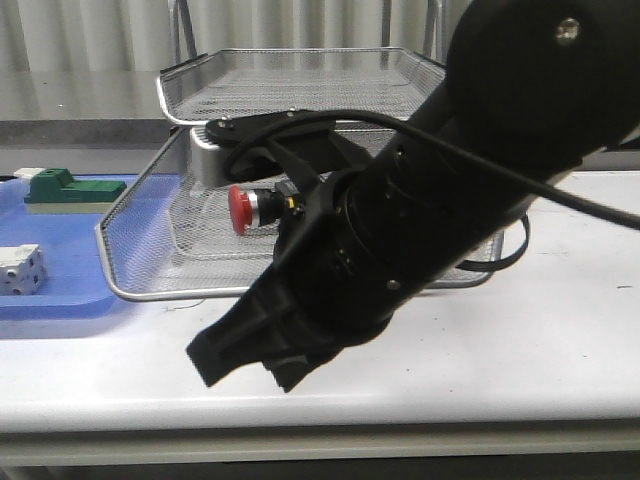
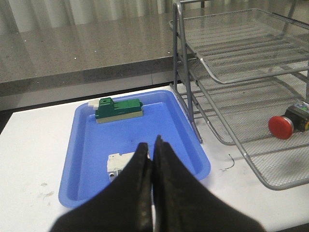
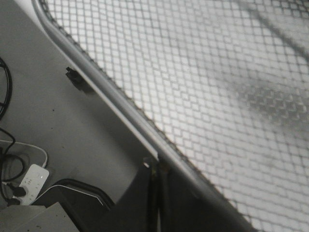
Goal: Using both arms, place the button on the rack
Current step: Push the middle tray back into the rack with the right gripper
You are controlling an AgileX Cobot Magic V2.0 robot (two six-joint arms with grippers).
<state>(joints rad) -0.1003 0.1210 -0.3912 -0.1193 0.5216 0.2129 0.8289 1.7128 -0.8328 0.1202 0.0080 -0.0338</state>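
Across the table stands the rack (image 1: pixel 300 90), its lowest mesh tier reaching forward so things can be slid in from the front. Beside it lies a blue tray (image 2: pixel 87 159) holding a green-and-white block (image 2: pixel 119 109) and a white block (image 2: pixel 117 164). The left gripper (image 2: pixel 152 150) hovers over that tray, jaws pressed together and empty. The right gripper (image 3: pixel 155 169) looks clenched against the rack's rim, holding nothing. The button (image 2: pixel 288 123) lies on its side in the lowest tier, seemingly delivered.

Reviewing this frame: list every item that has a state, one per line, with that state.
button: lying on its side in the rack's lowest tray, not held
rack: upright, upper tray bare
left gripper: shut, holding nothing
right gripper: shut, holding nothing
green-and-white block: resting in blue tray
white block: resting in blue tray
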